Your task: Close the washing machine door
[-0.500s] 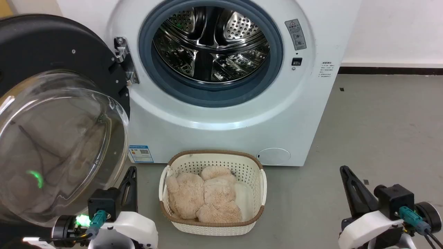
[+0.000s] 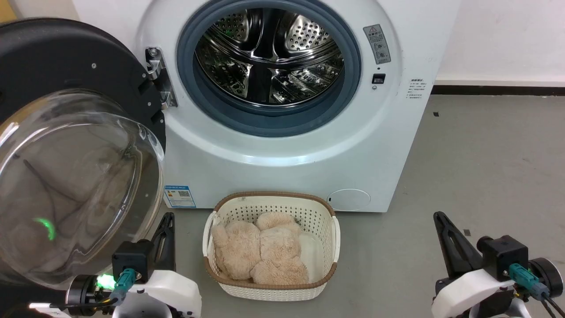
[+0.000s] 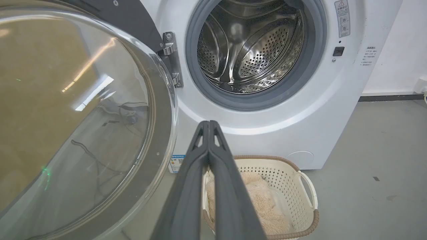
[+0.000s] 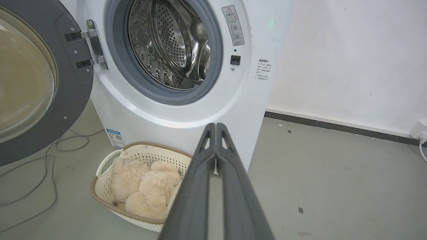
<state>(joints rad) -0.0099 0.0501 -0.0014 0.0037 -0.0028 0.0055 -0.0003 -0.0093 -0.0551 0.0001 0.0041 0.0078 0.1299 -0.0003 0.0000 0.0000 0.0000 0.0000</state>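
The white washing machine stands ahead with its steel drum exposed. Its door is swung wide open to the left on a metal hinge, its black rim and bulging glass bowl facing me. The door looms large in the left wrist view and stands at the left edge in the right wrist view. My left gripper is shut, low beside the door's lower right edge, apart from it. At the lower right, my right gripper is shut and holds nothing.
A cream perforated basket holding a beige plush toy sits on the grey floor just before the machine, between my arms. Cables lie on the floor under the door. A white wall stands to the right.
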